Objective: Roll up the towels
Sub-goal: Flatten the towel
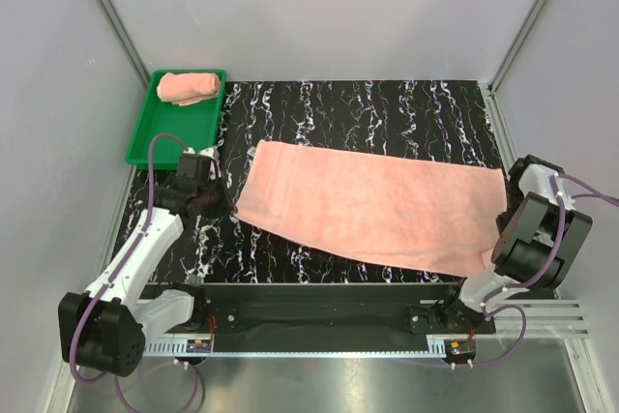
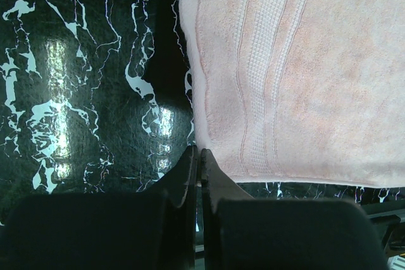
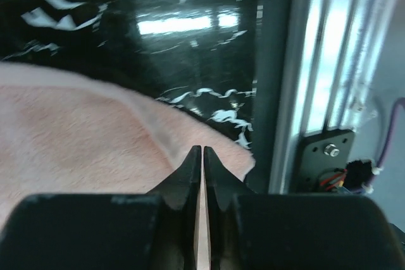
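One salmon-pink towel (image 1: 368, 205) lies spread flat across the black marbled mat. A second pink towel (image 1: 189, 87) lies rolled at the far end of the green tray (image 1: 164, 137). My left gripper (image 1: 221, 198) is shut on the near left corner of the flat towel (image 2: 304, 74). My right gripper (image 1: 507, 198) is shut with nothing between its jaws. Its tips (image 3: 202, 150) hover over the right end corner of the flat towel (image 3: 76, 131).
The black marbled mat (image 1: 387, 108) covers the table. Grey walls enclose the cell on three sides. An aluminium rail (image 3: 329, 55) with a bracket and cables runs just past the mat's right edge. A black bar (image 1: 319, 297) lies along the near edge between the arm bases.
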Controlling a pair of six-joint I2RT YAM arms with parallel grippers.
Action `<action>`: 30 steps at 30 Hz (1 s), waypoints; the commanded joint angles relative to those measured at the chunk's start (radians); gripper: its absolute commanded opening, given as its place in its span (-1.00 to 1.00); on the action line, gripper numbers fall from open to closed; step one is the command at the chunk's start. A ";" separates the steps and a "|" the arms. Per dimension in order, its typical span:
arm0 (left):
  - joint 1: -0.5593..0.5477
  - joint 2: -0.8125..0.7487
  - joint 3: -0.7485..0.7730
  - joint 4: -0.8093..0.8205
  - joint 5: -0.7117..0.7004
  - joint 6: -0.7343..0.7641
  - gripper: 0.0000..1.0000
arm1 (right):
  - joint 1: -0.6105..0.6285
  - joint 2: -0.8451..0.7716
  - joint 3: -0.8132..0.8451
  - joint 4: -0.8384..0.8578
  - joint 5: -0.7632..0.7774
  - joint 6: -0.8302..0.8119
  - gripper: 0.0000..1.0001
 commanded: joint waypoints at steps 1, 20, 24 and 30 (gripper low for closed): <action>-0.002 -0.026 0.009 0.036 0.009 0.012 -1.00 | -0.036 -0.010 0.020 -0.094 0.110 0.071 -0.81; -0.001 -0.035 0.007 0.037 0.004 0.008 -1.00 | -0.005 -0.322 -0.161 0.383 -0.571 -0.320 -1.00; -0.001 -0.041 0.007 0.037 0.003 0.008 -1.00 | -0.004 -0.154 -0.192 0.379 -0.554 -0.314 -1.00; -0.001 -0.043 0.006 0.037 0.009 0.011 -1.00 | -0.007 -0.119 -0.174 0.279 -0.381 -0.245 -1.00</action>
